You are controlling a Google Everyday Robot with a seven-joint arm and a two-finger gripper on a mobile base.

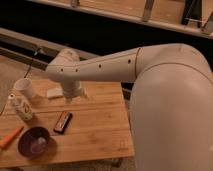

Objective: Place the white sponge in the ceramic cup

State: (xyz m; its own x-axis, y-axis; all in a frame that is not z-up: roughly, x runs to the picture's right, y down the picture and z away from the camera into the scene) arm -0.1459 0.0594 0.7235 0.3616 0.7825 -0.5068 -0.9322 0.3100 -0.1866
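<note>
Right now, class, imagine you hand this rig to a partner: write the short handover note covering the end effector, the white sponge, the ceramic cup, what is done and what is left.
End effector: open, holding nothing, high over the wooden table, just right of the white sponge.
White sponge: lying flat on the table, not gripped.
Ceramic cup: upright near the table's far left corner, left of the sponge and apart from it.
Done: nothing beyond the arm being at the sponge.
Left: grasp the sponge, lift it, carry it left, release it into the cup.
</note>
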